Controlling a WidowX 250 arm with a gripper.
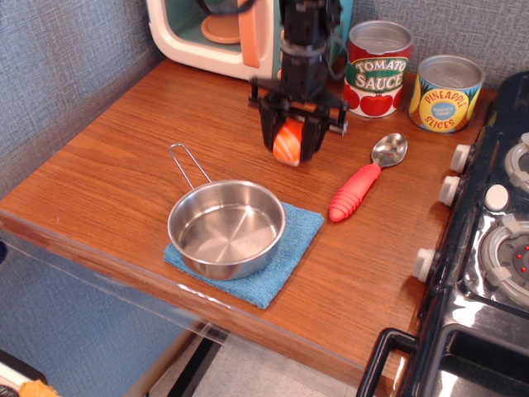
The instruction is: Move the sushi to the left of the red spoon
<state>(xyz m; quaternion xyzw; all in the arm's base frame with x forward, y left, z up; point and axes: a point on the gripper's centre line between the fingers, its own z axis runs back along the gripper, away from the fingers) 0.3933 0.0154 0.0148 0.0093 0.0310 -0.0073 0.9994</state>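
- steel saucepan (pixel 226 229) sits on a blue cloth (pixel 291 253) at the near tabletop (pixel 116 165) edge
- red spoon (pixel 366 179) lies just right of that
- pincer (pixel 291 142) clamped on the sushi (pixel 287 143), left of the spoon
- tomato sauce can (pixel 377 69) at the far wall

The arm (pixel 302 37) is black throughout, a narrow boxy column built from stacked blocks with hard edges. At its 6 o'clock end sits the gripper (pixel 288 142), also black: a wide crossbar with small silver screw heads or pins at its 3 and 9 o'clock tips, and two flat dark fingers (pixel 269 132) below. Finer markings are too blurred to read.
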